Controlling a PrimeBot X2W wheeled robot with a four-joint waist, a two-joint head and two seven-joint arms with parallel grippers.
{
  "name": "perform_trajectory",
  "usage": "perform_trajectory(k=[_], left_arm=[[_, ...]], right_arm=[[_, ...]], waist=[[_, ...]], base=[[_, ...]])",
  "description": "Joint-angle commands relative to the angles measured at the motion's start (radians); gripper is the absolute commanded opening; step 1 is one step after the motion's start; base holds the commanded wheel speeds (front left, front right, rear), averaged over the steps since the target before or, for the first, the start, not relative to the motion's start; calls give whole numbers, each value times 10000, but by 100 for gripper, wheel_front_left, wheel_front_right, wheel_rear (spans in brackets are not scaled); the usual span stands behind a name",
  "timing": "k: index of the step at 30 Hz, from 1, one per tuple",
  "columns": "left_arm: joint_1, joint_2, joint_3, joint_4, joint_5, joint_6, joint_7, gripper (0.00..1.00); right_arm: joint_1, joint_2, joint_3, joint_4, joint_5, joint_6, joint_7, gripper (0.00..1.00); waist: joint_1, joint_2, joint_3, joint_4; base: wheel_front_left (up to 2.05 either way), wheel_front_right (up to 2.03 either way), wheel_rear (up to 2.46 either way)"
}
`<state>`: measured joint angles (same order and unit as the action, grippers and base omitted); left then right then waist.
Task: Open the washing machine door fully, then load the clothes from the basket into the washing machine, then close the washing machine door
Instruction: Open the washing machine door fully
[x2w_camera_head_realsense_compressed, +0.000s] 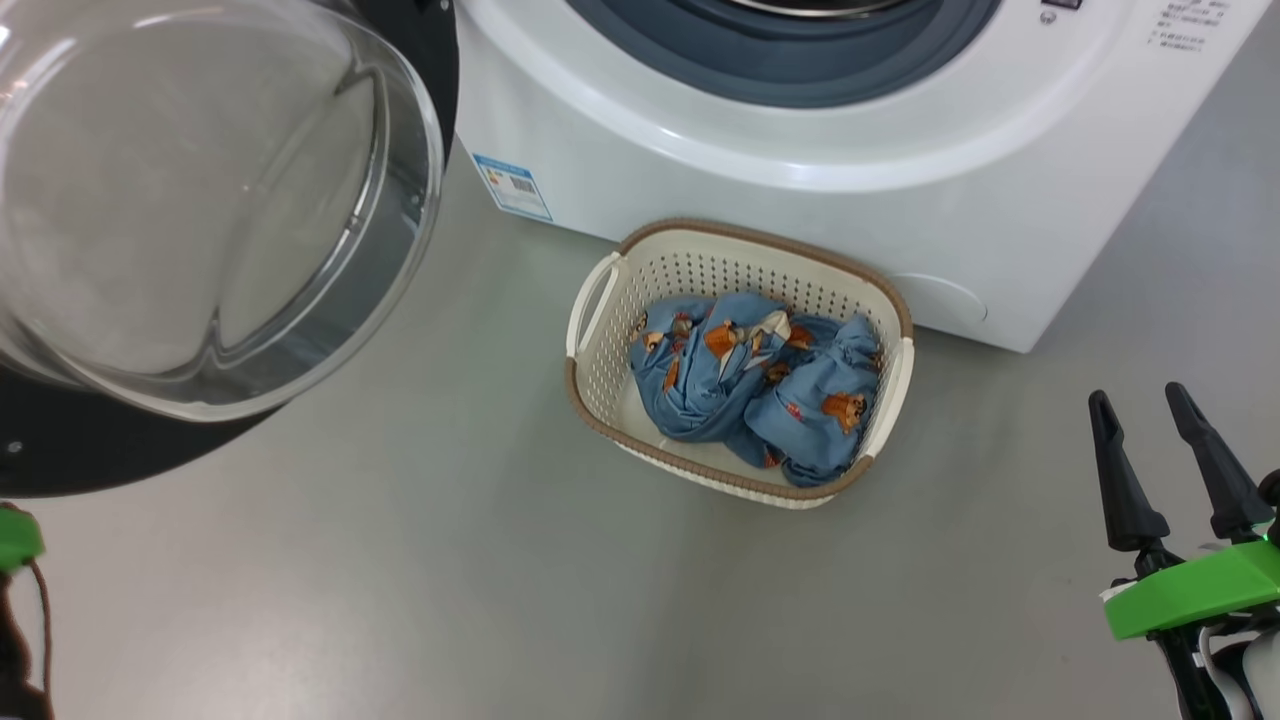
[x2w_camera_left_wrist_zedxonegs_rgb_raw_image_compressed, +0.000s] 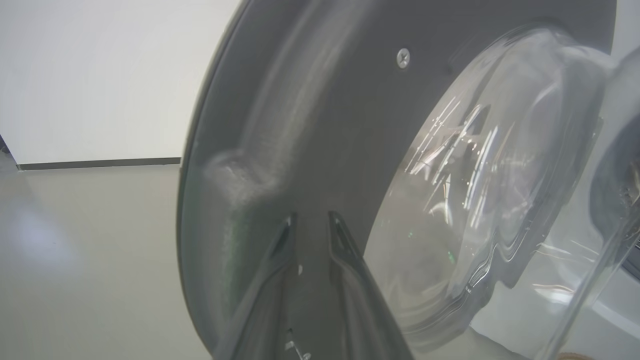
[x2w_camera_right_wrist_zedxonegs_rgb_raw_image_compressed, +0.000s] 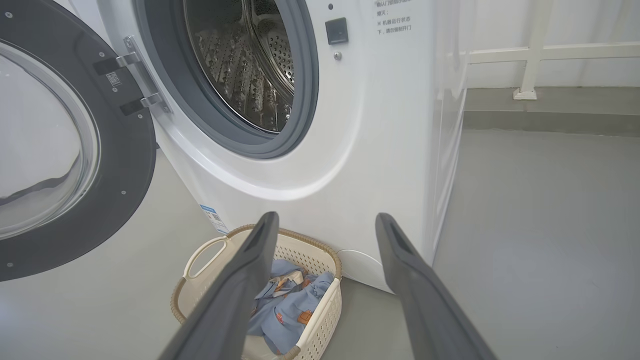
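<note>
The washing machine door stands swung open at the upper left, its glass bowl bulging toward me. My left gripper is close against the door's dark inner rim, its fingers slightly parted with nothing between them. The white washing machine shows its steel drum through the open mouth. The cream basket sits on the floor before the machine and holds the blue bear-print clothes. My right gripper hovers open and holds nothing, right of the basket.
Grey floor stretches around the basket and to the machine's right. A blue label marks the machine's lower front. A white railing stands behind the machine on the right. The green mount of my left arm shows under the door.
</note>
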<state>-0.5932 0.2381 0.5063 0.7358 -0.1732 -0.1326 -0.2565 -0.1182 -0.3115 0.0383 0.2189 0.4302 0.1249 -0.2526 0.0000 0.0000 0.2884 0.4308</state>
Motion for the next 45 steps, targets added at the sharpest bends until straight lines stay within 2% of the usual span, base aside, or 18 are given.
perform_trajectory(k=[1,4,8,10,11,12,22,34,45], left_arm=[[327,536,156,-340,78,21,-53,30],[648,379,9,-623,45,21,-53,36],[1120,161,-296,-1088,-81,20,-53,54],[1398,69,-435,-1348,-175,20,-53,78],[1546,14,-518,-1463,-251,20,-53,93],[1699,-33,-635,-1612,-318,20,-53,100],[3099,-425,-2008,-3014,-1046,20,-53,100],[3875,-304,-3382,-4082,-1753,20,-53,100],[4076,-77,-4172,-4568,-1996,19,-53,100]], right_arm=[[49,-68,251,-183,-33,58,-92,100],[113,1,256,-167,-9,58,-92,100],[194,97,277,-136,35,58,-92,100],[231,162,299,-131,60,58,-92,100],[247,198,305,-125,73,58,-92,100],[267,238,305,-124,85,58,-92,100],[503,487,228,-125,190,58,-92,100],[603,706,45,-194,172,58,-92,100],[687,846,-4,-226,164,58,-92,100]], waist=[[0,0,-223,20],[0,0,-419,50],[0,0,-697,59],[0,0,-842,26],[0,0,-913,-3],[0,0,-983,-35],[0,0,-1429,-503],[0,0,-1554,-1546],[0,0,-1652,-2625]], base=[[0,0,0],[0,0,0],[0,0,0],[0,0,0],[0,0,0],[0,0,0],[0,0,0],[0,0,0],[0,0,0]])
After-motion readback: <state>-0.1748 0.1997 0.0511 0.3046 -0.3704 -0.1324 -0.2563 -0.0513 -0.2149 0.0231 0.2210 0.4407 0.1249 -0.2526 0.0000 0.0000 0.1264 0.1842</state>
